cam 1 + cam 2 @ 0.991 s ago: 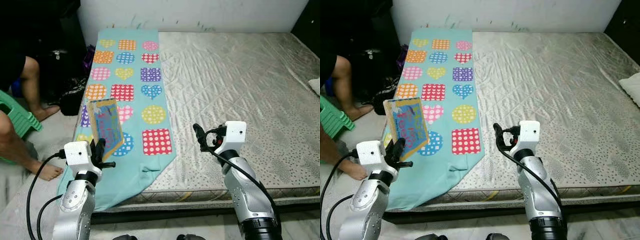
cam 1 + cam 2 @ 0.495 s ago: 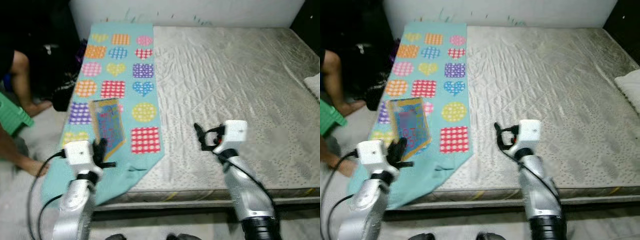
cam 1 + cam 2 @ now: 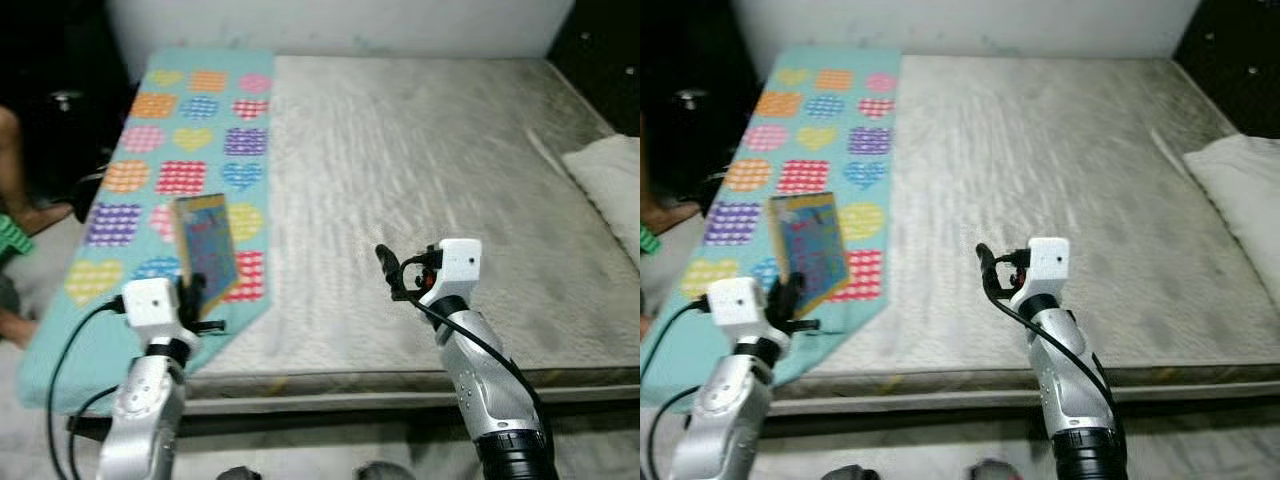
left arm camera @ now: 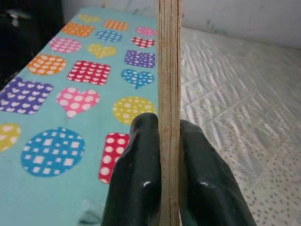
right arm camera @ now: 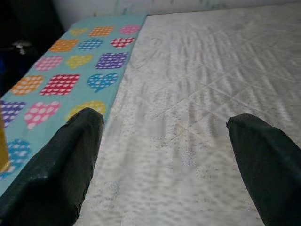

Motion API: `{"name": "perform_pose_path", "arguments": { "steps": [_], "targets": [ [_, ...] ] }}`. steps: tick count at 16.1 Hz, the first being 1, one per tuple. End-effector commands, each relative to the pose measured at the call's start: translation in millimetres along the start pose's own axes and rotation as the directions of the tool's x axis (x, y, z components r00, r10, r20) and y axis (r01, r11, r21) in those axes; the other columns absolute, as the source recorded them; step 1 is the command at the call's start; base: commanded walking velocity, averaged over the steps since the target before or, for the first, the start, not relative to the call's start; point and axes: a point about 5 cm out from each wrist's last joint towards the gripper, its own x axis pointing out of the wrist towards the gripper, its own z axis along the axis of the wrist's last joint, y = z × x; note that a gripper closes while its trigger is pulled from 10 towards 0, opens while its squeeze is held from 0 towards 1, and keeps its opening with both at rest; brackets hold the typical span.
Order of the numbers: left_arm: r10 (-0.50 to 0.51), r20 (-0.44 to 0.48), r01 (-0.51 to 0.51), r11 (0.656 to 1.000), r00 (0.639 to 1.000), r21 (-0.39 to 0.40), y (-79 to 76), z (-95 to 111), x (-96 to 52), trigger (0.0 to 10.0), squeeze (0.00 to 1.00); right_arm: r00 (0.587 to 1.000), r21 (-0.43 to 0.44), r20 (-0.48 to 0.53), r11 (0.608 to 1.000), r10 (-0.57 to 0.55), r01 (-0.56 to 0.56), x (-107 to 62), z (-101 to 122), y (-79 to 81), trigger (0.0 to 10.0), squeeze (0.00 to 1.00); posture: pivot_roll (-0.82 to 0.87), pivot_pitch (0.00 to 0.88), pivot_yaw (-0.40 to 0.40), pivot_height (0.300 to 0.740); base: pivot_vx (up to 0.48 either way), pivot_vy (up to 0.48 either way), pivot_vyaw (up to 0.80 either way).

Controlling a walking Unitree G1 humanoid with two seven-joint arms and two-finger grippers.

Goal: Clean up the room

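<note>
My left gripper (image 3: pixel 192 298) is shut on a thin picture book (image 3: pixel 206 248) with a blue and yellow cover, holding it upright over the near left corner of the bed. Along the left wrist view the book's edge (image 4: pixel 169 80) stands pinched between both black fingers (image 4: pixel 139 169). A turquoise blanket (image 3: pixel 180 160) with coloured hearts, squares and circles lies along the mattress's left side and hangs over its front corner. My right gripper (image 3: pixel 388 272) is open above the grey quilted mattress (image 3: pixel 420 160), nothing between its fingers (image 5: pixel 75 155).
A white pillow (image 3: pixel 610 190) lies at the mattress's right edge. A person's leg (image 3: pixel 12 170) and a green stool (image 3: pixel 10 238) are on the floor to the left, beside dark bags (image 3: pixel 60 110). A white wall runs behind the bed.
The camera has swung to the right, so the bed and blanket sit further left and more of the pillow has come into view. Both grippers hold as before, the book still in the left.
</note>
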Motion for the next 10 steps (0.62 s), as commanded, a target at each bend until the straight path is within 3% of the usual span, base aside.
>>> {"name": "perform_pose_path", "arguments": {
  "steps": [1,5,10],
  "targets": [
    [-0.027,0.026,0.027,1.0,0.999,0.0,-7.8,3.3,0.8,10.0,0.0,1.0,-0.002,-0.003,1.0,-0.03,0.03,-1.8,-0.5,-8.1,10.0,0.0,-0.12,0.135,-0.011,0.74,0.0,-0.341,0.0],
    [-0.031,0.027,0.031,1.0,0.999,0.003,-8.4,3.5,2.6,10.0,0.0,0.999,0.002,-0.002,0.999,-0.034,0.034,-0.4,0.0,-8.8,10.0,0.0,-0.12,0.131,-0.012,0.74,0.0,-0.319,0.0],
    [-0.018,0.035,0.018,1.0,0.999,-0.004,-6.8,3.1,2.2,10.0,0.0,0.999,-0.013,0.01,0.999,-0.035,0.035,-0.4,0.7,-9.7,10.0,0.0,-0.12,0.121,-0.013,0.74,0.0,0.0,0.0]
  ]
}}
